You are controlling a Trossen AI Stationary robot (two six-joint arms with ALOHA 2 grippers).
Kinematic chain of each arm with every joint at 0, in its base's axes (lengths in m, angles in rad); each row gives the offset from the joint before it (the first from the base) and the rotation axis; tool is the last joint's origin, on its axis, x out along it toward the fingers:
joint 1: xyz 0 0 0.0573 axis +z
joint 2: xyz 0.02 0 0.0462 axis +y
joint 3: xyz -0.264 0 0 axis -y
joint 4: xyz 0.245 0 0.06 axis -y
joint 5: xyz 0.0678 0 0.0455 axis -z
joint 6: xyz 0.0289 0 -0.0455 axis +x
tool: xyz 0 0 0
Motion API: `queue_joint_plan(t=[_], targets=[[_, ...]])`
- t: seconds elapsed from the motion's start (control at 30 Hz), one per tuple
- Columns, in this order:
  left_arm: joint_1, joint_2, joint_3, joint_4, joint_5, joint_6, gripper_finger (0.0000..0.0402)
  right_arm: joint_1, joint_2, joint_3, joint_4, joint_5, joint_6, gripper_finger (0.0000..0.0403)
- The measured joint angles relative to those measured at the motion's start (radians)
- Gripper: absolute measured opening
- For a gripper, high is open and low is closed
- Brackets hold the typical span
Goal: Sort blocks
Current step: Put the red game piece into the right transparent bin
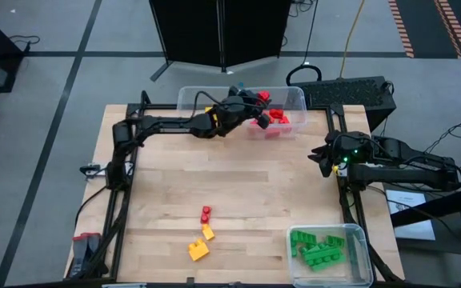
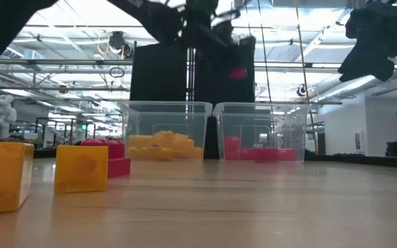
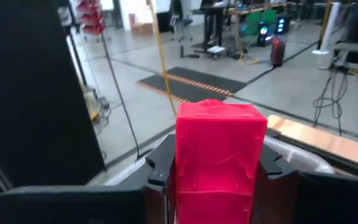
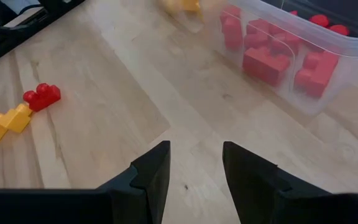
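Observation:
My left gripper (image 1: 259, 101) reaches over the clear bins at the table's far edge, shut on a red block (image 3: 219, 149). In the low view that block (image 2: 238, 73) hangs high above the bin of red blocks (image 2: 260, 148). A second bin beside it holds yellow blocks (image 2: 164, 145). A red block (image 1: 206, 214) and two yellow blocks (image 1: 208, 232) (image 1: 198, 250) lie loose on the near part of the table. My right gripper (image 4: 194, 168) waits at the table's right edge, open, with bare wood between its fingers. My left gripper pinches the red block by two opposite side faces (image 3: 185, 168) between its two fingers (image 3: 160, 163). The fingers run nearly level, coming from the table's left. The block sticks out past the fingertips, lifted clear above the bin of red blocks.
A clear bin with green blocks (image 1: 320, 250) stands at the near right corner. The middle of the table (image 1: 238, 176) is bare wood. A dark panel (image 1: 214, 32) and cables stand beyond the far edge.

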Motion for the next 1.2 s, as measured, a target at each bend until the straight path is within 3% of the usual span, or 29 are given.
queue_joint_plan(t=[0.27, 0.53, 0.67, 0.83, 0.97, 1.07, 1.2], targets=[[0.017, 0.078, 0.000, -0.002, 0.024, -0.078, 0.0093, 0.000, 0.000, 0.000, 0.000, 0.001, 0.003, 0.0144], [0.017, 0.074, 0.001, -0.010, 0.004, -0.074, 0.0230, 0.000, 0.000, 0.000, 0.000, 0.001, 0.003, 0.0144], [0.015, 0.061, 0.005, -0.046, -0.005, -0.068, 0.0272, 0.000, 0.000, 0.000, 0.000, 0.001, 0.003, 0.0144], [-0.054, -0.079, 0.135, -0.381, -0.008, 0.029, 0.0281, 0.000, 0.000, 0.000, 0.000, 0.001, 0.003, 0.0144], [-0.175, -0.198, 0.267, -0.750, 0.007, -0.026, 0.0282, 0.000, 0.000, 0.000, 0.000, 0.001, 0.002, 0.0144], [-0.283, -0.259, 0.316, -0.974, -0.043, -0.165, 0.0283, 0.000, 0.000, 0.000, 0.000, 0.001, 0.000, 0.0144], [-0.443, -0.319, 0.322, -1.206, -0.197, -0.449, 0.0283, 0.000, 0.000, 0.000, 0.001, 0.001, 0.000, 0.0144]])
